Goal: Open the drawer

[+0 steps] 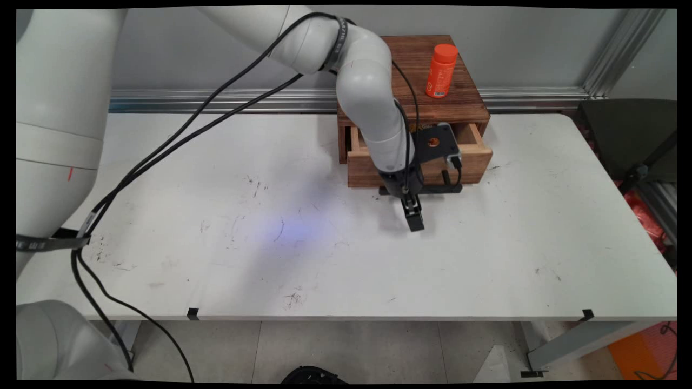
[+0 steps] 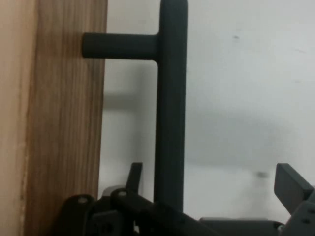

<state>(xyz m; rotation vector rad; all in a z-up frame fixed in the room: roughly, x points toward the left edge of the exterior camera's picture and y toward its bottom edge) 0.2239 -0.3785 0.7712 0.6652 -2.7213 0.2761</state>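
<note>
The gripper (image 2: 209, 184) stands open around the drawer's black handle (image 2: 170, 108), not clamping it. Only the main view shows the orange bottle (image 1: 441, 70) atop the wooden box (image 1: 459, 97), the arm hiding the drawer (image 1: 476, 156) partly.

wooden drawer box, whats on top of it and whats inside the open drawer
An orange plastic bottle stands upright on top of the brown wooden drawer box. The drawer is pulled partly out, but the arm covers most of its inside, so its contents cannot be seen.

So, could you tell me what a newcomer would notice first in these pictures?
The white arm's black two-finger gripper reaches down before a brown wooden drawer box at the table's far side, its drawer partly out. An orange plastic bottle stands on top; fingers open about the black bar handle.
</note>
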